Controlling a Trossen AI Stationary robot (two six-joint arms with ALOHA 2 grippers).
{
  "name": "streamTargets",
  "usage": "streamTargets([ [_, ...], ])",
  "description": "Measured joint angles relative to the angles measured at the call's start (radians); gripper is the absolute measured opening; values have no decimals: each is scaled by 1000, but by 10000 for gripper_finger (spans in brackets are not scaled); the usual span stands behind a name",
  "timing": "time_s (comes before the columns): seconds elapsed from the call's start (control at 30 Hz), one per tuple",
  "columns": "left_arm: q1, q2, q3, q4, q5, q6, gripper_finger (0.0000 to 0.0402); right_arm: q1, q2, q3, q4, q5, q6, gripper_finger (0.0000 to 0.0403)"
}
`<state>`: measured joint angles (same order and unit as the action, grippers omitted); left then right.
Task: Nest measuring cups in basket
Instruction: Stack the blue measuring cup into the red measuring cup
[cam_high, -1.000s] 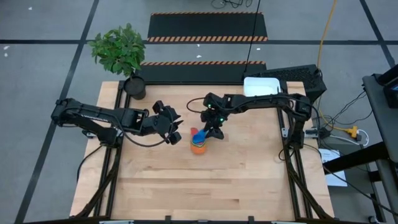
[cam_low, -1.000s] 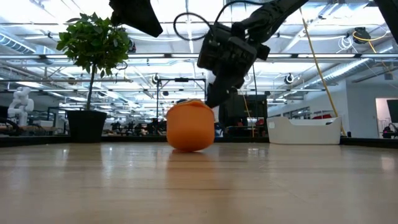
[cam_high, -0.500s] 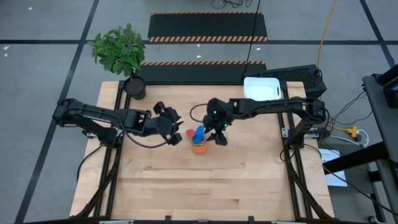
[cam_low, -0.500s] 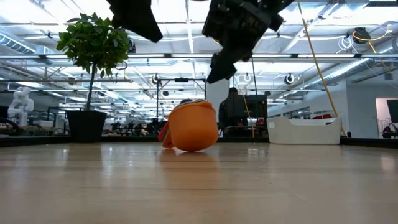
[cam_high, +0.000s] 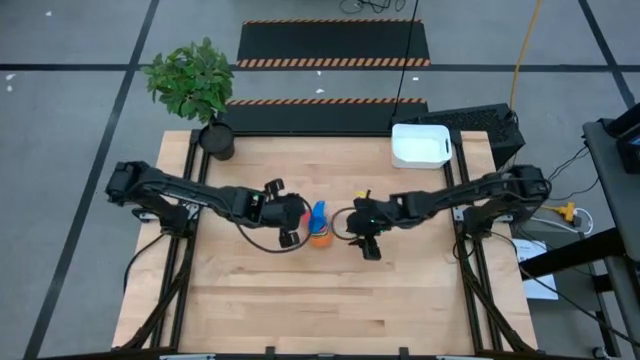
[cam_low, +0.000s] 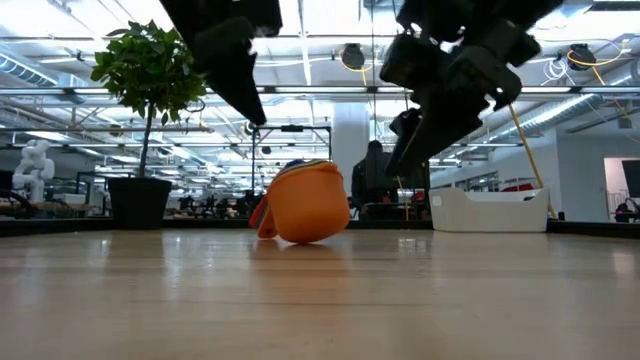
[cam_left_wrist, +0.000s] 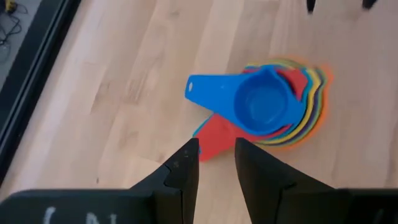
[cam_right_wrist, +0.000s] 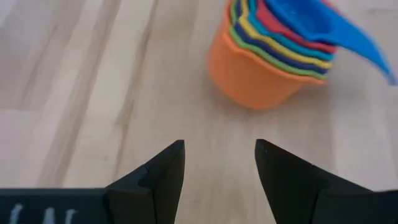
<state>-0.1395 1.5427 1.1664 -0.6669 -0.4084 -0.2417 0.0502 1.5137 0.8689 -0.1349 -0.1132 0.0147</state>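
Cups (cam_high: 319, 227): nested stack, orange outermost (cam_right_wrist: 252, 68), then green, dark blue, yellow, light blue, red rims; medium blue cup (cam_left_wrist: 258, 102) innermost, red handle (cam_left_wrist: 217, 135) under it. Basket (cam_high: 420, 145): white. Table (cam_high: 300, 300): light wood planks. Arms, grippers (cam_high: 290, 225) (cam_high: 366, 240): black. Plant (cam_high: 190, 78): green leaves; pot (cam_high: 216, 140) dark. Floor mat (cam_high: 335, 50): black, orange-black striped edges. Floor: grey, black lines.
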Motion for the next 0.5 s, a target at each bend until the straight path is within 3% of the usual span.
streamTargets([
  [0.13, 15, 39, 0, 45, 0, 31, 108, -11, -25, -83, 127, 13, 1, 188],
  [0.5, 46, 100, 3, 198, 137, 162, 108, -24, -18, -94, 177, 8, 66, 187],
])
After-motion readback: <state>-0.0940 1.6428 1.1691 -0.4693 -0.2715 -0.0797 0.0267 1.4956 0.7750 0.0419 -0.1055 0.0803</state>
